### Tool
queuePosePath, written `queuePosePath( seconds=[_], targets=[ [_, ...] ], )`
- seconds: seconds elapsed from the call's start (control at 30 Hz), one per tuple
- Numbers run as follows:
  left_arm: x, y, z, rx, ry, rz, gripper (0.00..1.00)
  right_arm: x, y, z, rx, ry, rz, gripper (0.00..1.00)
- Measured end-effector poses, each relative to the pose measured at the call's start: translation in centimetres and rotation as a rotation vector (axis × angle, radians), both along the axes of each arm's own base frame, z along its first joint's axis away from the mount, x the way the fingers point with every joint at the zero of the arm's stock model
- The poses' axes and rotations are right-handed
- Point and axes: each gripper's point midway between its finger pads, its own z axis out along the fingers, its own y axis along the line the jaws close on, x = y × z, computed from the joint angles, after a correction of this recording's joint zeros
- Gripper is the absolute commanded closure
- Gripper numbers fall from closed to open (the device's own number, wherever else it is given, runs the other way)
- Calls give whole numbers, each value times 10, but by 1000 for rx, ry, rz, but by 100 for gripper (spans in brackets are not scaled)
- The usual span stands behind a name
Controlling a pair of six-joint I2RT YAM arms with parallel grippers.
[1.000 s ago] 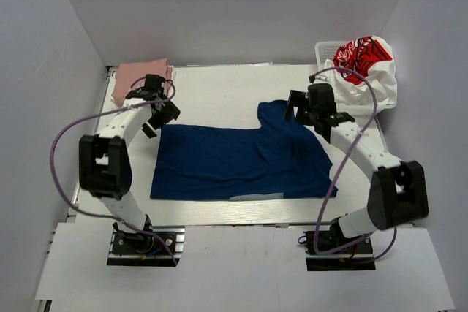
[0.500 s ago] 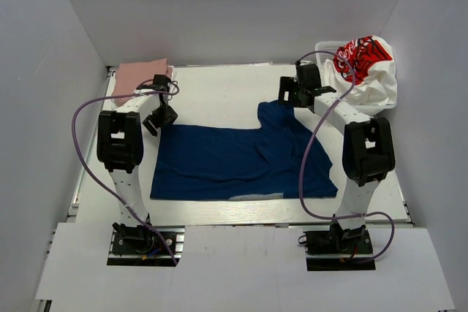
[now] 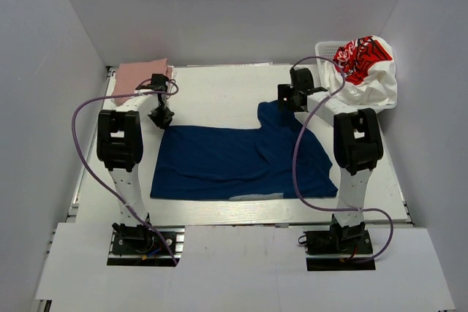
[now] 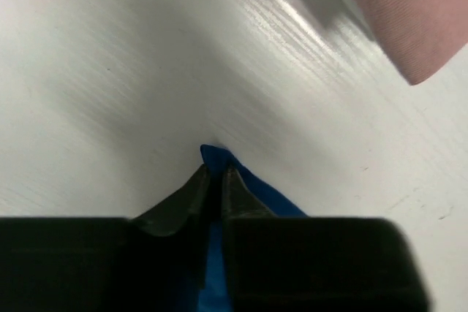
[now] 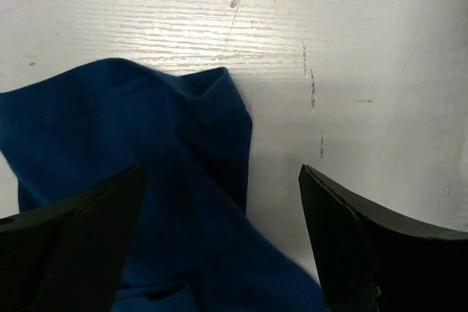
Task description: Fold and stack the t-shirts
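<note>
My left pincer (image 4: 214,173) is pinched together on the far left corner of the navy t-shirt (image 4: 252,193). A small point of blue cloth pokes out just past my fingertips. Seen from above, that pincer (image 3: 161,116) sits at the shirt's upper left corner, low against the white bench (image 3: 219,85).

My right pincer (image 5: 221,173) stands wide apart and holds nothing. Its two fingers straddle a rumpled, folded-over flap of the same navy t-shirt (image 5: 110,122), whose edge lies between them on the scratched surface. From above, this pincer (image 3: 289,97) is at the shirt's upper right, where a sleeve juts toward the back.

The navy t-shirt (image 3: 234,162) lies spread across the middle of the bench, wrinkled toward its right side. A folded dusty-pink t-shirt (image 3: 139,74) rests at the far left corner, near my left pincer but apart from it. At the far right corner, a white t-shirt (image 3: 365,63) with a red graphic is heaped in a white basket (image 3: 324,50).
</note>
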Motion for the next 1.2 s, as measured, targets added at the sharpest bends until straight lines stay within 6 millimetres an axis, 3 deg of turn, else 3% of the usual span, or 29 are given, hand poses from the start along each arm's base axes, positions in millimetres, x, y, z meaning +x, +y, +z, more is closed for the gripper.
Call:
queuePosePath(
  seconds=[0.2,0.37,0.43,0.47,0.5,0.53,0.6,0.8,0.93,1.2],
  targets=[
    [3,-1,0,-3,1,-21,98,16,4,-12,-17,1,24,10],
    [2,-2,0,-3,3,-25,100,37,15,-18,13,-19,42,13],
    [2,-2,0,-3,2,-26,100,43,19,-21,29,-24,50,26],
    [2,-2,0,-2,2,-27,100,46,21,-22,36,-27,52,46],
    [2,-1,0,-2,2,-28,100,48,23,-23,41,-32,56,58],
    [2,-1,0,-2,2,-30,100,49,24,-25,47,-33,57,79],
    [2,-1,0,-1,2,-34,100,50,25,-29,52,-31,61,97],
    [0,-1,1,0,-7,-37,100,48,24,-24,46,-54,75,100],
    [-17,0,3,3,5,-43,100,18,18,-1,29,-78,119,100],
    [-36,0,39,15,-79,-73,100,-33,22,102,2,-292,266,100]
  ],
)
